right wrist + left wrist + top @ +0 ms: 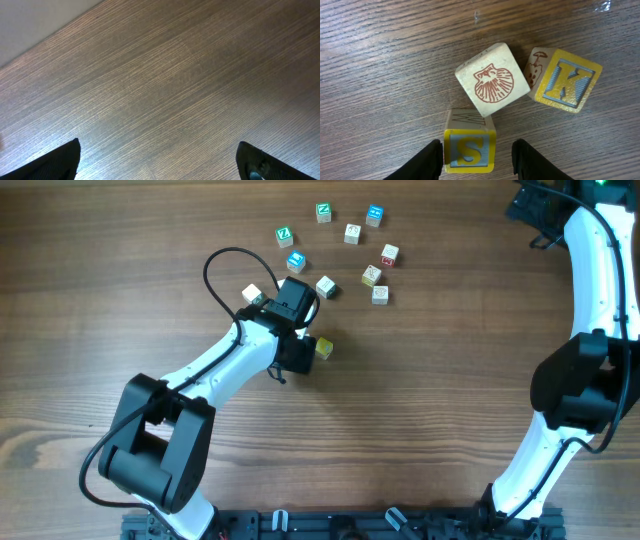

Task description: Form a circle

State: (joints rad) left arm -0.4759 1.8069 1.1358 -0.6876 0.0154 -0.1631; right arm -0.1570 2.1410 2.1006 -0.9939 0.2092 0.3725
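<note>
My left end effector [477, 148] stands spread around the yellow S block [469, 149], near the loose circle [352, 233] at the far middle of the surface [450, 380]; it looks light, hard and slick, best pinched across opposite flat faces.

Between the fingers [427, 162] of the left gripper [477, 144] the gap is mostly taken by the S block [469, 150]. A narrow free slit shows only on its right side, next to the right finger. Straight ahead of the fingertips the shell block [492, 80] stands in the way, touching the far edge of the S block. Ahead to the right, the K block [566, 80] sits just beside the shell block and closes that side. Ahead to the left the table [380, 75] is bare wood, free for passing. Between and ahead of the fingers [57, 162] of the right gripper [158, 146] lies only bare wood
</note>
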